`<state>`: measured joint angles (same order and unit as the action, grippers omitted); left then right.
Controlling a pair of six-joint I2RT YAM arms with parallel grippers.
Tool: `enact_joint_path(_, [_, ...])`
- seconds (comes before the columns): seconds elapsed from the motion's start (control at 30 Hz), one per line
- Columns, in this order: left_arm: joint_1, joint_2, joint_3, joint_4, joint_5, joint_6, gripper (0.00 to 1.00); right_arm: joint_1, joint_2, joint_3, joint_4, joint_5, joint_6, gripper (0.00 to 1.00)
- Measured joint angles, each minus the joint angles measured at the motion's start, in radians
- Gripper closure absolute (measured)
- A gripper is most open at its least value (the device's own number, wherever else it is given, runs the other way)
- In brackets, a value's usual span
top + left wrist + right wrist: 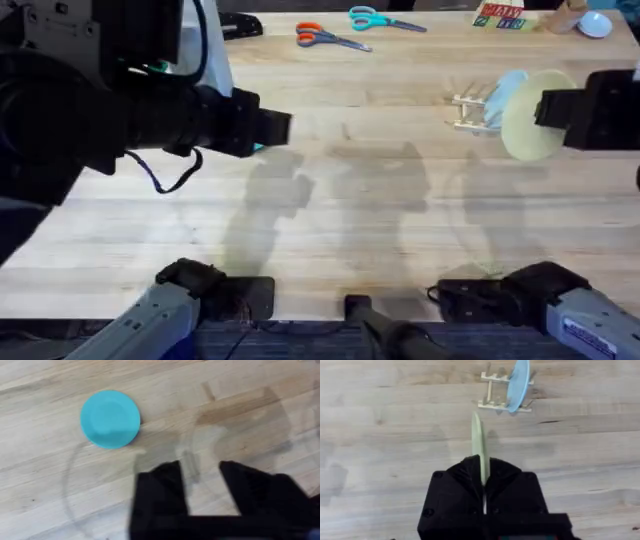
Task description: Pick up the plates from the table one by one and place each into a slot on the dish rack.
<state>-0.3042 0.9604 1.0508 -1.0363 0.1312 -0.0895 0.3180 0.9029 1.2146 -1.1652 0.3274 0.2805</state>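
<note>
A turquoise plate lies flat on the light wood table. My left gripper hovers open beside it with nothing between its fingers; from overhead the left gripper hides nearly all of that plate. My right gripper is shut on a pale yellow plate held on edge. From overhead the yellow plate hangs just right of the dish rack. A pale blue plate stands upright in a slot of the rack.
Orange-handled scissors and teal-handled scissors lie at the table's far edge. A coloured box and a pale round object sit at the far right. Bare planks stretch across the table's middle and front.
</note>
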Motion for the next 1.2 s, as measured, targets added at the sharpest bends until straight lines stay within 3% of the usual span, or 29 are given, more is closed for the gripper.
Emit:
enact_joint_path(0.1, [0.0, 0.0, 0.0, 0.0, -0.001, 0.0, 0.084, 0.0, 0.0, 0.014, 0.0, 0.021, 0.008, 0.97])
enact_joint_path(0.17, [0.0, 0.0, 0.0, 0.0, -0.001, 0.0, 0.009, 0.0, 0.0, 0.041, -0.001, 0.033, 0.009, 0.97])
enact_joint_path(0.4, [0.0, 0.0, 0.0, 0.0, -0.001, 0.0, 0.008, -0.01, 0.0, 0.068, -0.002, 0.043, 0.01, 0.97])
enact_joint_path(0.93, [0.0, 0.0, 0.0, 0.0, -0.002, 0.0, 0.007, -0.132, 0.001, 0.068, -0.003, 0.051, -0.027, 0.97])
enact_joint_path(1.2, [0.0, 0.0, 0.0, 0.0, -0.001, 0.0, 0.007, -0.132, 0.087, 0.074, 0.001, 0.058, -0.039, 0.97])
